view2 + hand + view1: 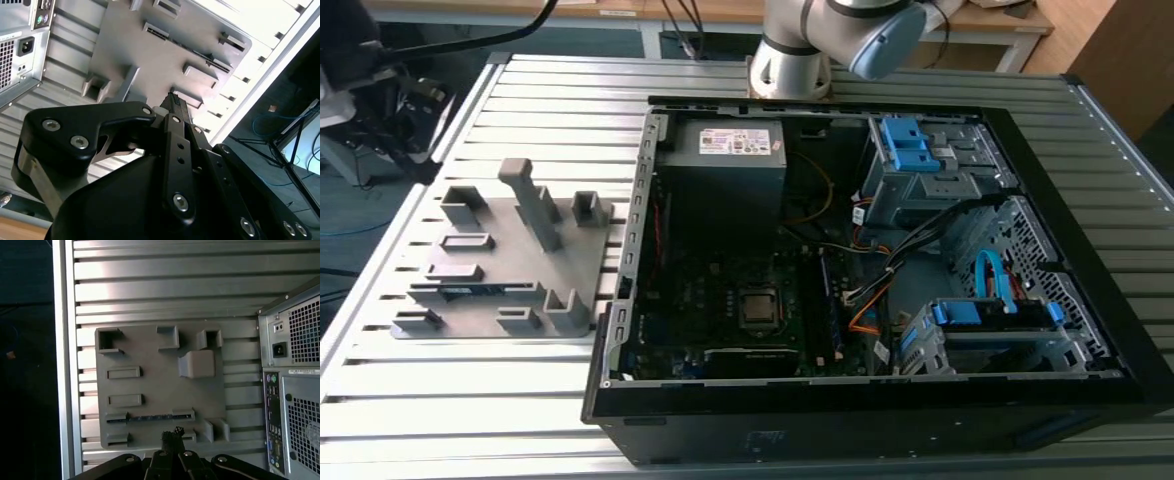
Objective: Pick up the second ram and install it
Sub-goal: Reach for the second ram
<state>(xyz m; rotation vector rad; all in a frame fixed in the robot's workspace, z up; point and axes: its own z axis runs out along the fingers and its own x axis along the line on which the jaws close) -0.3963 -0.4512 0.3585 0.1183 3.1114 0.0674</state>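
The second ram (150, 417) is a thin blue-green strip lying on edge between two holders of the grey fixture plate (160, 385). In the exterior view this ram (478, 290) sits low on the plate (507, 260), to the left of the open computer case (881, 250). My gripper (172, 435) hovers well above the plate, its fingers together and holding nothing. Its tip appears just beside the ram's line in the first wrist view, clearly apart from it. In the second wrist view the gripper (175, 102) points down at the plate (150, 55).
The arm's base (787, 60) stands behind the case. Inside the case are the motherboard with its processor socket (758, 305), the memory slots (830, 300), a power supply (727, 160) and blue drive cages (914, 150). The case's rear panel (295, 385) is close beside the plate.
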